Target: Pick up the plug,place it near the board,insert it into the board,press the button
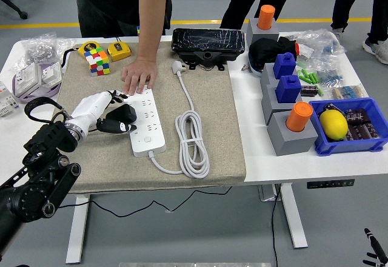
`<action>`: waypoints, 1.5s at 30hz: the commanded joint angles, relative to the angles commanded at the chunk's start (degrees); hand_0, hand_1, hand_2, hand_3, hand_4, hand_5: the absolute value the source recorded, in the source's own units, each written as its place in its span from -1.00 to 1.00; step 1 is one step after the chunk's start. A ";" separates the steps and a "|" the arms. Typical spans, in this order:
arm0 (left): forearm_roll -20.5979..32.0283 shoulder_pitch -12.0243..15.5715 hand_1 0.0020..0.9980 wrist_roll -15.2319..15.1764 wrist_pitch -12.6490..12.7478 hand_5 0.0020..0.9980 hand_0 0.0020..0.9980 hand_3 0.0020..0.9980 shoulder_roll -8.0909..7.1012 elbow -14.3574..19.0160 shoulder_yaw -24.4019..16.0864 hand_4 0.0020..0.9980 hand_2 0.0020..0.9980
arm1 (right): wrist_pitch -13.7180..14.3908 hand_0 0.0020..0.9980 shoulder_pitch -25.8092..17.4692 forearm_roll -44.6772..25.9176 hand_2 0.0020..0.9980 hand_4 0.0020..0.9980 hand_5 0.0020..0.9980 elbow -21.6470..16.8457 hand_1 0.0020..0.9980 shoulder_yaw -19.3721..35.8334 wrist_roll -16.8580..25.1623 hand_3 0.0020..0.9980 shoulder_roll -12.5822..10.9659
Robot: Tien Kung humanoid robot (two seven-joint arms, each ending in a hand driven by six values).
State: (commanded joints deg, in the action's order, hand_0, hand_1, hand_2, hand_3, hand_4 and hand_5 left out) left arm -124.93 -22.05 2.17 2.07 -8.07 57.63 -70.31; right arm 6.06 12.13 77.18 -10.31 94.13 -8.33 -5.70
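A white power strip (147, 124) lies on the grey mat (206, 97), its coiled white cord (193, 142) beside it on the right. My left hand (115, 114), white with black fingertips, is curled on a black plug (119, 125) just off the strip's left edge, low over the mat. A person's hand (137, 75) rests flat at the strip's far end. Of my right arm only a small black part (373, 252) shows at the bottom right corner, below the table.
A Rubik's cube (97, 59) and yellow tape measures (119, 51) sit at the mat's far left. A black box (208, 43) stands at the back. Grey blocks with blue and orange pegs (291, 106) and a blue bin (357, 139) fill the right side.
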 joint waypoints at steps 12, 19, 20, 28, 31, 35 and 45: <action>-0.48 0.00 0.25 0.79 1.42 -0.88 0.02 0.16 -0.08 0.48 0.74 0.96 0.20 | 0.07 1.00 -0.15 -0.08 0.56 1.00 1.00 0.00 0.73 -0.12 -0.01 0.70 -0.09; -2.09 -0.07 0.19 1.33 1.57 -0.93 0.00 0.11 -0.07 0.96 0.95 0.92 0.16 | 0.05 1.00 -0.19 -0.02 0.56 1.00 1.00 0.00 0.73 -0.06 -0.02 0.70 -0.06; -2.41 -0.08 0.19 1.47 1.59 -0.93 0.00 0.11 -0.07 1.08 0.97 0.92 0.16 | 0.03 1.00 -0.23 0.00 0.56 1.00 1.00 0.00 0.73 -0.05 -0.03 0.70 -0.03; -3.98 -0.29 0.05 2.48 1.31 -1.00 -0.28 0.08 -0.10 1.77 0.99 0.80 0.02 | 0.06 1.00 -0.26 -0.05 0.56 1.00 1.00 0.00 0.73 -0.06 -0.08 0.71 0.12; -4.23 -0.40 0.05 2.85 0.65 -1.00 -0.28 0.08 -0.13 1.85 0.99 0.80 0.02 | 0.11 1.00 -0.11 -0.12 0.56 1.00 1.00 0.00 0.73 -0.10 -0.06 0.71 0.02; -4.71 -0.51 -0.03 3.07 -0.09 -1.00 -0.30 0.06 -0.13 1.93 0.98 0.79 -0.06 | 0.14 1.00 -0.02 -0.25 0.56 1.00 1.00 0.00 0.73 -0.15 -0.06 0.71 -0.14; -4.80 -0.76 -0.06 3.08 -1.18 -1.00 -0.36 0.05 -0.31 2.14 0.85 0.74 -0.11 | 0.04 1.00 -0.08 -0.30 0.56 1.00 1.00 0.00 0.73 -0.02 0.02 0.71 0.00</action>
State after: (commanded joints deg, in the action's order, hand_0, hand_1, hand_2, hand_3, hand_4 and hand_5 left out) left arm -129.73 -22.81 5.25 0.89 -8.38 59.77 -69.47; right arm 6.10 12.05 76.88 -10.31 94.11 -8.31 -5.69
